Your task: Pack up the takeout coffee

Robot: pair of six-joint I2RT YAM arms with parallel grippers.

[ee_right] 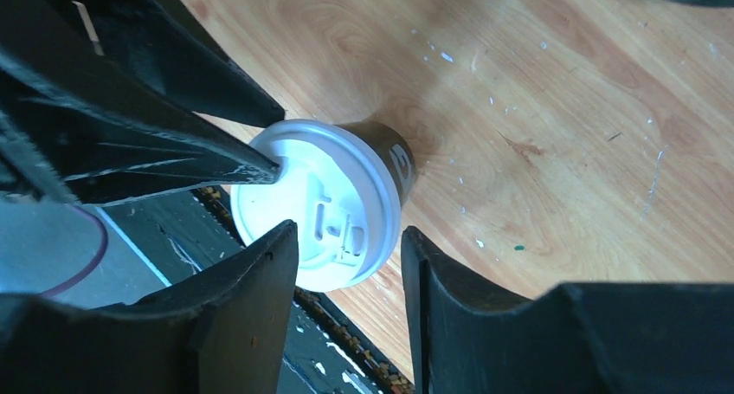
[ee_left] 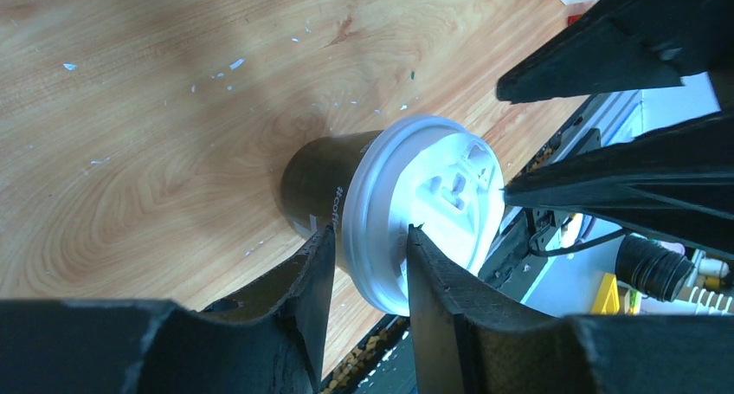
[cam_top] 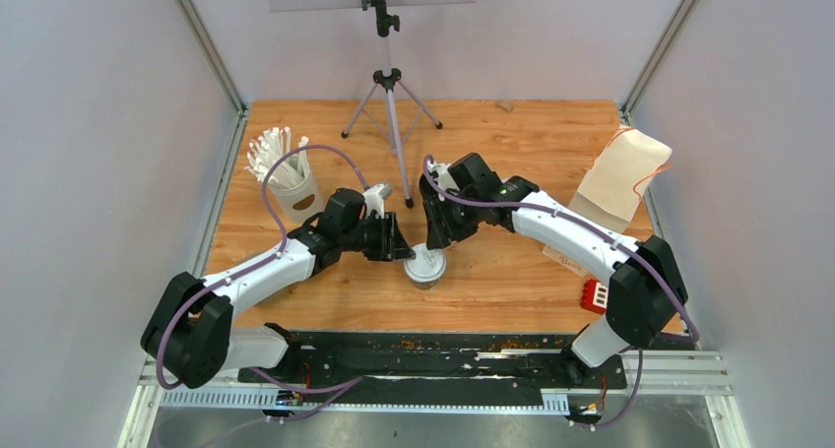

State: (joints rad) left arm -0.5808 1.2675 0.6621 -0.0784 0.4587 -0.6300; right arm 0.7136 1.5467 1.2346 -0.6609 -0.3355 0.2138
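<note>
Your bench (cam_top: 512, 143) carries one takeout coffee cup (cam_top: 425, 268). It stands upright in the middle, nearer the front edge than the back, with the left arm (cam_top: 266, 266) and right arm (cam_top: 571, 226) both bent in over it. I judge that crowding to be your biggest risk. Two wrists converge on one small cup, and a sideways correction by either could knock the other. It could also sweep the cup towards the front edge and the black rail (cam_top: 443, 354) beyond it.

Next is the cup itself. It looks narrow at the base, so an off-centre push at lid height would more likely tip it than slide it.

Then there is the white lid (ee_left: 433, 203). The left gripper (ee_left: 368, 238) straddles its rim, with one of its fingers over the top and one beside the dark wall below. You cannot tell from these views whether it has bitten or only brackets the rim. If it closes there and lifts, the lid may pop off and leave the cup behind.

The right gripper (ee_right: 346, 238) hangs over the lid's other side, its fingers partway apart and gripping nothing. One fingertip (ee_left: 554, 184) sits right at the lid's edge and could pry it up.
</note>
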